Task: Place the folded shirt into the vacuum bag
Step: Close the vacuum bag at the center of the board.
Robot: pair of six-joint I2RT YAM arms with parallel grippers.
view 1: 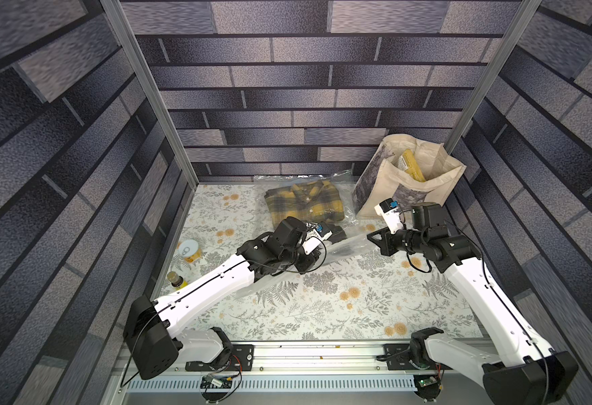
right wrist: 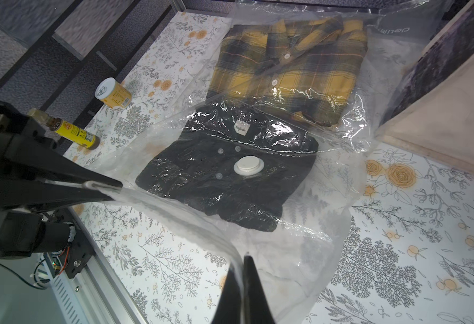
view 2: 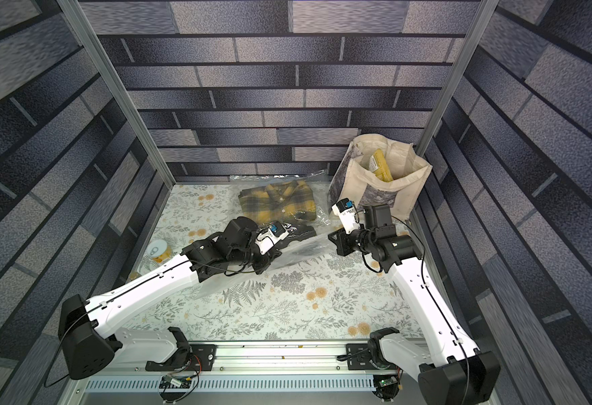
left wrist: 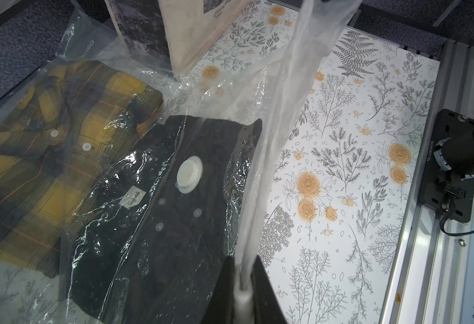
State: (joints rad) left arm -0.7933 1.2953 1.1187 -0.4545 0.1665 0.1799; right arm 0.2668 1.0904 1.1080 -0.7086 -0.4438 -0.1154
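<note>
Left wrist view: the left claw [left wrist: 243, 262] is pinching a gathered edge of the vacuum bag [left wrist: 286, 84], its two dark fingers pressed tight on the film. From that pinch the clear plastic runs up and away in a taut, raised strip.

In the right wrist view the right claw [right wrist: 240, 266] has the same rim nipped between its fingers. The left claw shows there too, farther along the edge, so the lip of the bag hangs lifted between the two of them, above the table [view 1: 322, 308].

Under that raised lip lies the black folded shirt [right wrist: 224, 179], flat inside the bag with crinkled film shining over it. The round white valve cap [right wrist: 248, 166] sits right over its middle, and a small label shows at the collar. Beyond it, deeper in the bag and touching the black one's far edge, is a yellow plaid shirt [right wrist: 289, 70], also under plastic.

In both top views a beige tote bag [view 1: 385, 182] stands at the far right corner, just beside the bag. Along the left edge of the table are a can [view 1: 191, 250] and a small bottle [view 1: 177, 279], well apart from the plastic.
</note>
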